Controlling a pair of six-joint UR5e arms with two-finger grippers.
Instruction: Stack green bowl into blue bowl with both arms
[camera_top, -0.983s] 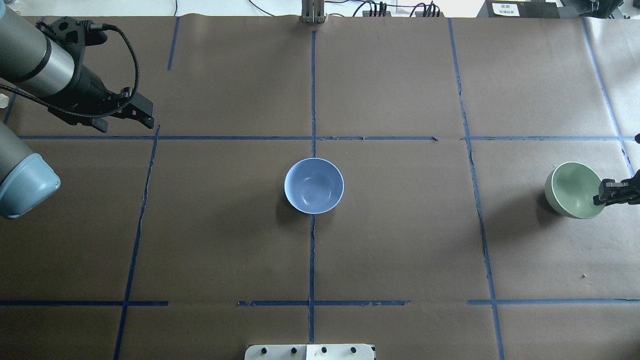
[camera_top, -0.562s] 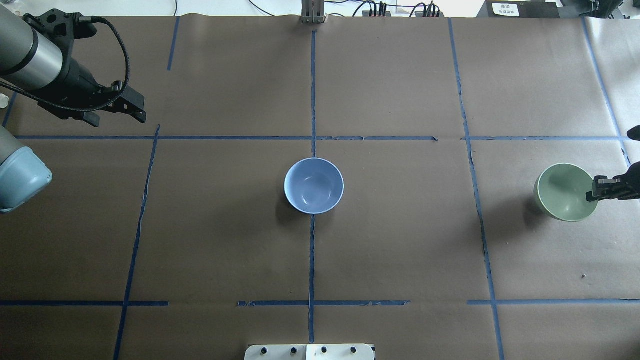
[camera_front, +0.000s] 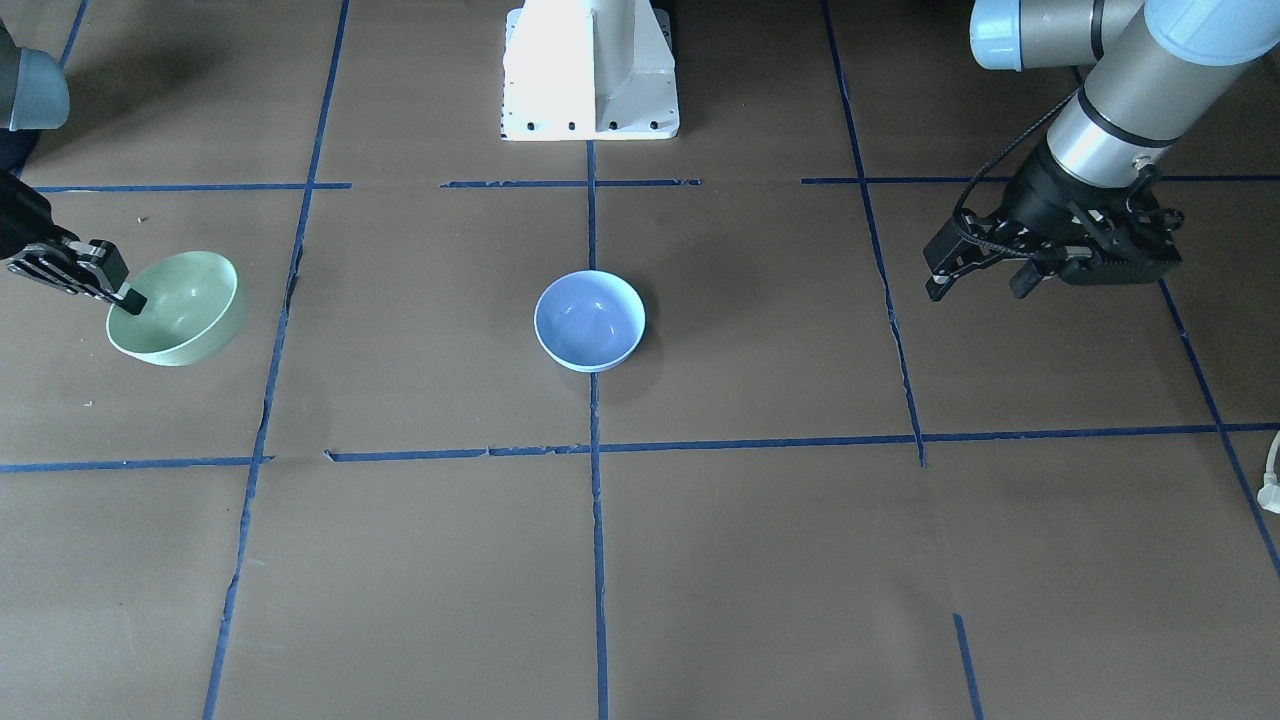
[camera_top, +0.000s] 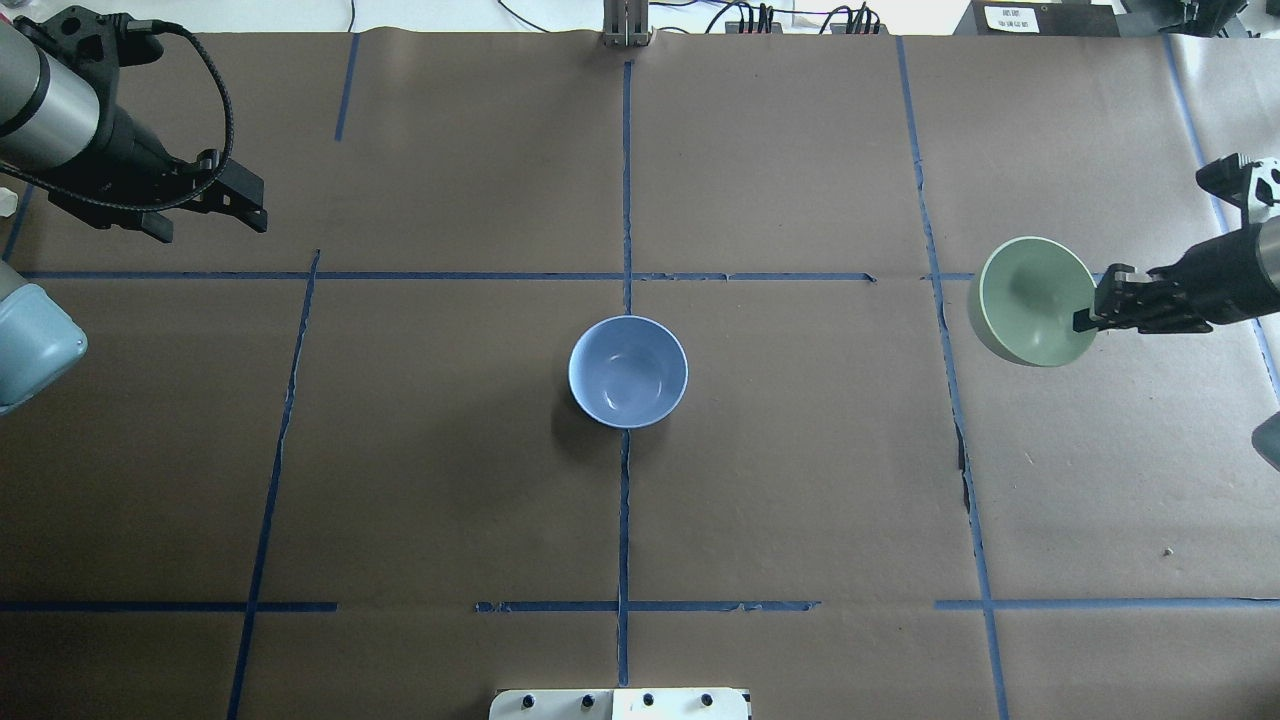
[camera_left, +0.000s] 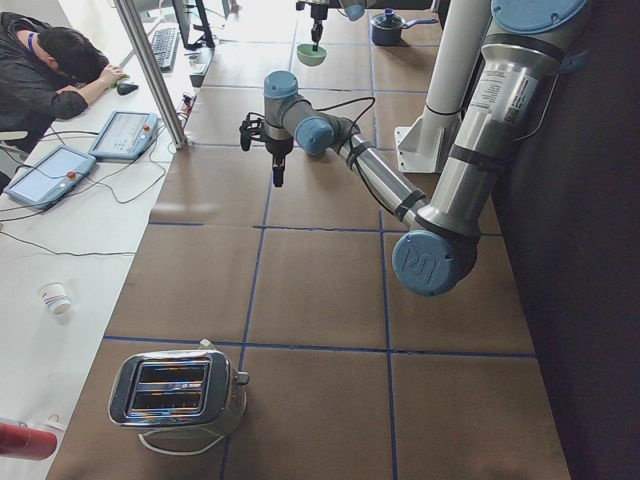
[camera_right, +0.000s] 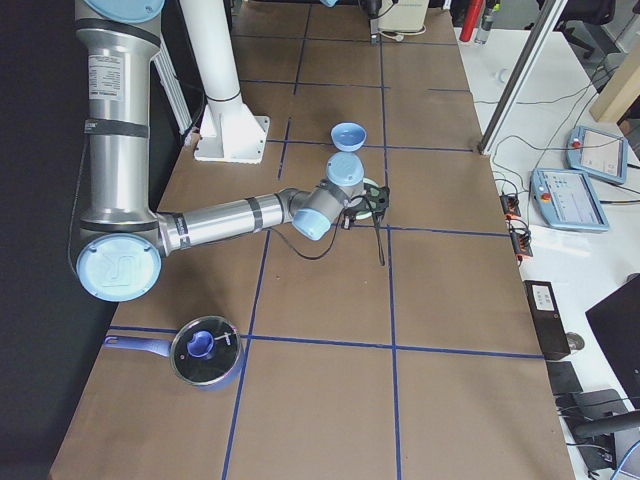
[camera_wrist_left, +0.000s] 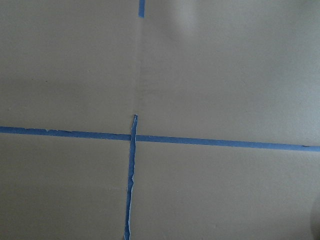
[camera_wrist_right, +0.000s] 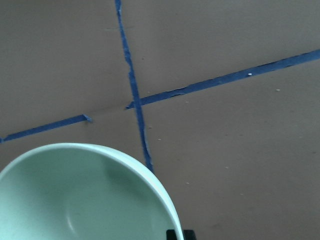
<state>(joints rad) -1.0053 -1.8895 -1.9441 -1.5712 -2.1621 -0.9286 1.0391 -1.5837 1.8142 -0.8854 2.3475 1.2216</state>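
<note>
The right gripper (camera_top: 1090, 310), clamped on the green bowl's (camera_top: 1030, 300) rim, has lifted it off the table at the right and tilted it, so carrying can begin. The blue bowl (camera_top: 628, 372) waits at centre. Far left, the left gripper (camera_top: 250, 205) has retreated, open and empty.

Mint-green bowl (camera_top: 1030, 300), periwinkle bowl (camera_top: 628, 371), brown paper (camera_top: 800, 500) gridded with blue tape (camera_top: 623, 520).

Brown paper-covered table (camera_top: 800, 500) gridded with blue tape (camera_top: 623, 520); blue bowl (camera_top: 628, 371) resting centrally.
</note>
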